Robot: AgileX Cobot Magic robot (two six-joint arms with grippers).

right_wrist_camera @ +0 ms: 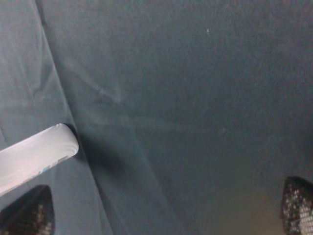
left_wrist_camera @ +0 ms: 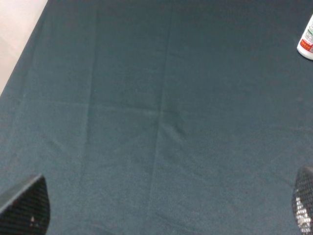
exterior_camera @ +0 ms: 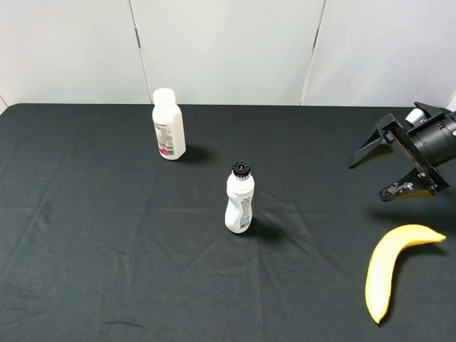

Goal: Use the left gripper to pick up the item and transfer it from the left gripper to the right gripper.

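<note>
Right gripper (exterior_camera: 379, 177): enters the exterior high view from the right edge, held above the tabletop, its two black wedge-shaped fingers (exterior_camera: 366, 146) spread wide apart with nothing between them.
Right gripper, wrist view (right_wrist_camera: 166, 208): only the two fingertips (right_wrist_camera: 28, 215) show at opposite corners, far apart, with dark cloth between them.
Left gripper, wrist view (left_wrist_camera: 168, 208): two mesh-textured fingertips (left_wrist_camera: 27, 208) sit at opposite corners of the picture, spread wide, gripping nothing; bare cloth lies between them.
Left gripper, exterior high view: not in the picture.
Banana (exterior_camera: 390, 267): lies flat on the tabletop at the near right, just below the right gripper in the exterior high view and apart from it.
Banana long axis: runs roughly from the far right toward the near side, bowed so that the outer curve faces left.
Banana ends: one tip points right, toward the picture's right edge; the other tapers to a point aimed at the near edge of the tabletop.
Bottle with black ribbed cap (exterior_camera: 240, 199): white, upright, near the middle of the tabletop, well apart from the banana.
Bottle with white cap (exterior_camera: 167, 125): white with a printed label, upright, farther back and to the left; its base corner shows in the left wrist view (left_wrist_camera: 306, 41).
Pale rounded object (right_wrist_camera: 34, 159): shows in the right wrist view; I cannot tell which bottle it is.
Tabletop (exterior_camera: 107, 249): covered in black cloth with soft creases.
</note>
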